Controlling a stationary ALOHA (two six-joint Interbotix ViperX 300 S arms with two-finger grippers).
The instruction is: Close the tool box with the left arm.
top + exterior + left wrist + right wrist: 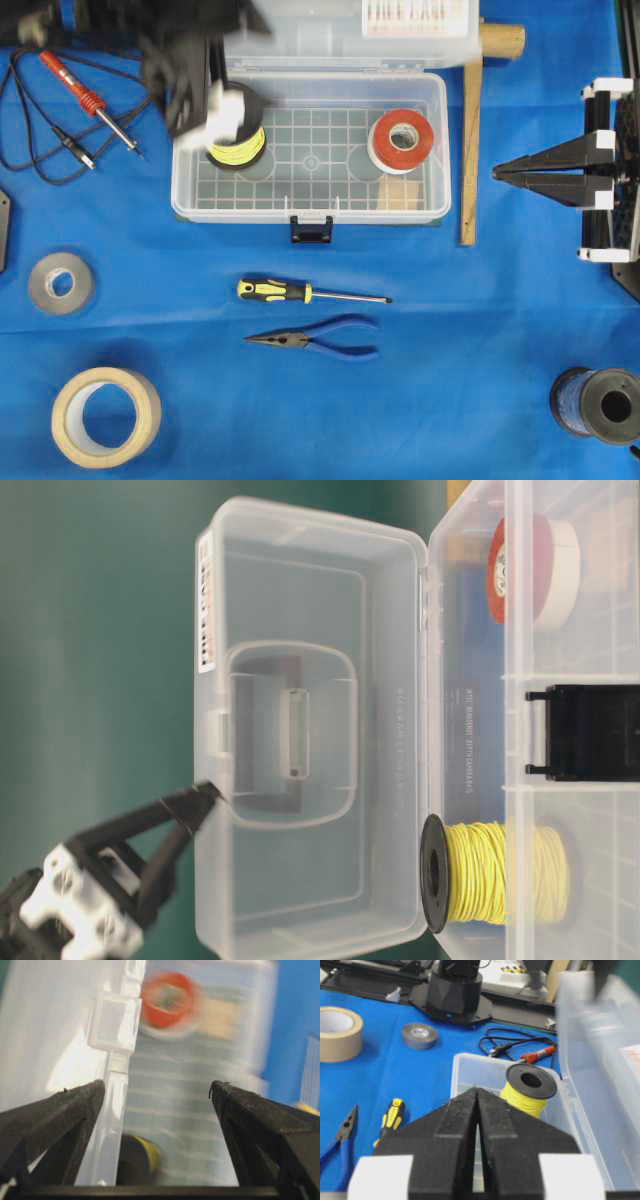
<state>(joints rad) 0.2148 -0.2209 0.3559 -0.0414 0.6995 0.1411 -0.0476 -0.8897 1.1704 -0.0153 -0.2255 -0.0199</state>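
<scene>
Blue cloth (470, 400), tool box (310, 205) lid up, left arm (190, 70) blurred, fingers (55, 1115) spread.

Overhead, table-level, two wrist views

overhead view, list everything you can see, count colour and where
tool box: 1, clear, top centre, lid open
yellow wire spool: 1, yellow on black, inside box, left end
red tape roll: 1, red and white, inside box, right end
soldering iron: 1, red handle, black cable, top left
wooden piece: 1, tan, right of box
screwdriver: 1, yellow and black, below box
pliers: 1, blue handles, below screwdriver
grey tape roll: 1, left
masking tape: 1, beige, bottom left
blue wire spool: 1, bottom right
left gripper: open, at lid
right gripper: shut, right edge
</scene>
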